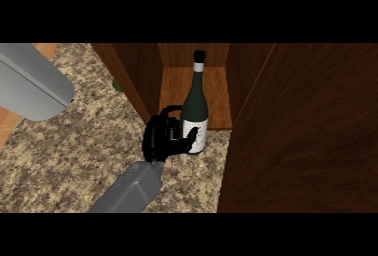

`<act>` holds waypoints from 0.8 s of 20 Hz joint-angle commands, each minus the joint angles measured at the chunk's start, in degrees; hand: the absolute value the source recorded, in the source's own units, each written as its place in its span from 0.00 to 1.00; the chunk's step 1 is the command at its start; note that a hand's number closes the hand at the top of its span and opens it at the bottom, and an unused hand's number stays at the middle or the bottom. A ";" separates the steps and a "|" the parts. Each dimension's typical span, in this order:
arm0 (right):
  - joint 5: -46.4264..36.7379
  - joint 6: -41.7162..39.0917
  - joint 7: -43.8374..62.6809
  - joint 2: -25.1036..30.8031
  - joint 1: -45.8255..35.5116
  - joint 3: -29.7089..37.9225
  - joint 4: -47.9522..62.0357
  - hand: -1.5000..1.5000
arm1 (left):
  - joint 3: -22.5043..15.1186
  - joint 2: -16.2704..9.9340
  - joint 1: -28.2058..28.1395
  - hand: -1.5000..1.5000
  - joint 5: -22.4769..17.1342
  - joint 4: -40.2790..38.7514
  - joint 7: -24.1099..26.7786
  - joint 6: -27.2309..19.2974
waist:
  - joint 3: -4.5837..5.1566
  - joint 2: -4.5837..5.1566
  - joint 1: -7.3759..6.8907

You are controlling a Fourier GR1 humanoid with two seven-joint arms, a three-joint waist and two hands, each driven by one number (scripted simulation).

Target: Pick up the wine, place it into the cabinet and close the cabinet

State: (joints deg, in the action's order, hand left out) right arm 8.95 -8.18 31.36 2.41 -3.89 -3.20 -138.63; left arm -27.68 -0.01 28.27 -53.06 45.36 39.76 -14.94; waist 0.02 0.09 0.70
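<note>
Near edge: grey forearm [129, 190] rising from the lower border over the speckled stone counter [66, 165]. Left hand [164, 139] closed around the wine bottle [195, 107], thumb across the white label, fingers curled behind the glass. Bottle upright, dark green with a white-banded neck, base at the front lip of the wooden cabinet [140, 75], body in front of the open compartment. To the right, the open cabinet door [310, 130], dark wood. Far left: large grey rounded cylinder [29, 80] above the counter's edge.
</note>
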 commanded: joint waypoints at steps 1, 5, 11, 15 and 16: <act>1.50 -1.32 -1.31 0.45 1.74 0.81 0.61 0.00 | -0.85 0.01 1.04 1.00 -0.98 2.78 -2.69 -3.12 | -0.01 -0.08 -0.27; -0.32 -0.77 -4.29 -0.87 -0.74 -0.30 4.57 0.00 | 0.91 0.01 10.20 1.00 -6.80 -9.59 -1.25 -0.36 | 0.02 0.18 0.54; 2.87 -1.43 -0.05 1.37 -0.71 1.22 0.67 0.00 | 1.08 0.01 16.12 1.00 -12.22 -15.67 2.28 -0.24 | 0.03 0.29 1.19; -2.45 -0.62 -6.03 -1.92 -0.10 -2.27 5.37 0.00 | 5.14 0.01 19.74 1.00 -9.34 -19.22 -0.32 1.14 | 0.01 0.24 0.54; 1.40 -1.87 -2.49 0.18 1.61 -0.59 1.23 0.00 | 4.44 0.01 20.99 1.00 -11.07 -21.15 1.49 1.45 | 0.03 0.36 1.38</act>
State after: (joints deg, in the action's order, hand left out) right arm 8.89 -9.30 28.42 2.17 -3.63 -3.89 -136.16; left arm -24.79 0.02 44.83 -61.81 28.43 40.36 -13.25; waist 0.11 0.37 1.54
